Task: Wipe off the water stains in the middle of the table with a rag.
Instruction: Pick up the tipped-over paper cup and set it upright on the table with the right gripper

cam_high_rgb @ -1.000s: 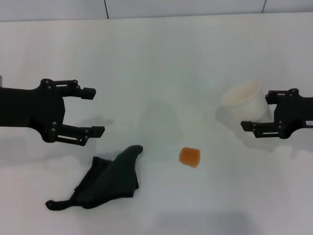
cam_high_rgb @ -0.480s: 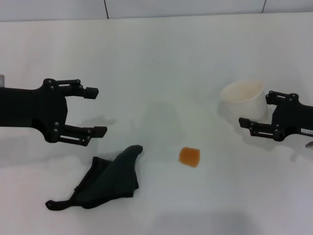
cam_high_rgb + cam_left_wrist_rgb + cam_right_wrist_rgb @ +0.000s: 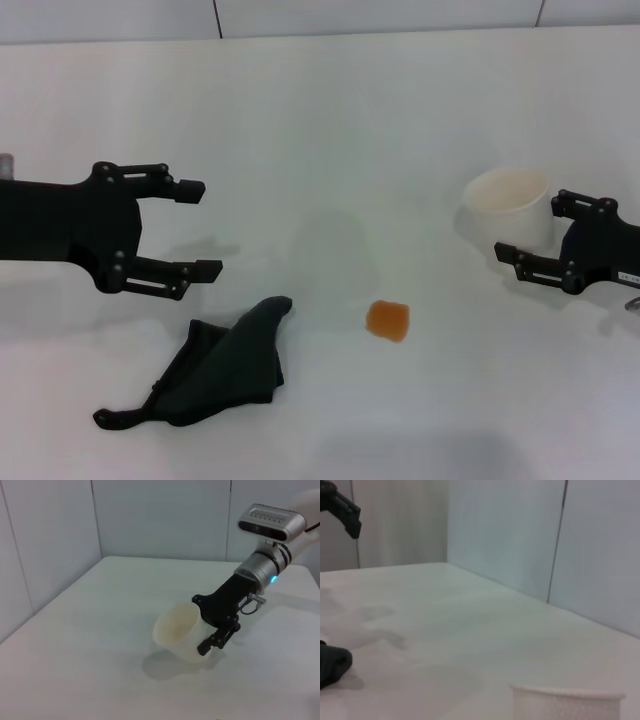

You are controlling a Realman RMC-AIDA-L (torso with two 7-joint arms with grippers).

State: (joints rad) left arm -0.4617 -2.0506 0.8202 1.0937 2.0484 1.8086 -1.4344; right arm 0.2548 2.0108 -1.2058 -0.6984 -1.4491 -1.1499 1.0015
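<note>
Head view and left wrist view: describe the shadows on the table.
Head view: the white matte table shows a soft grey shadow beside the open left gripper. Left wrist view: a faint shadow lies under the translucent whitish plastic cup.

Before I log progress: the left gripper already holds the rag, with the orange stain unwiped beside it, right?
Not quite. In the head view the left gripper is open and empty, above the rag, which lies loose on the table. The water stains are unwiped.

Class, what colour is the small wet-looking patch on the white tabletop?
Orange-amber: the small, roughly square wet patch shows best in the head view.
</note>
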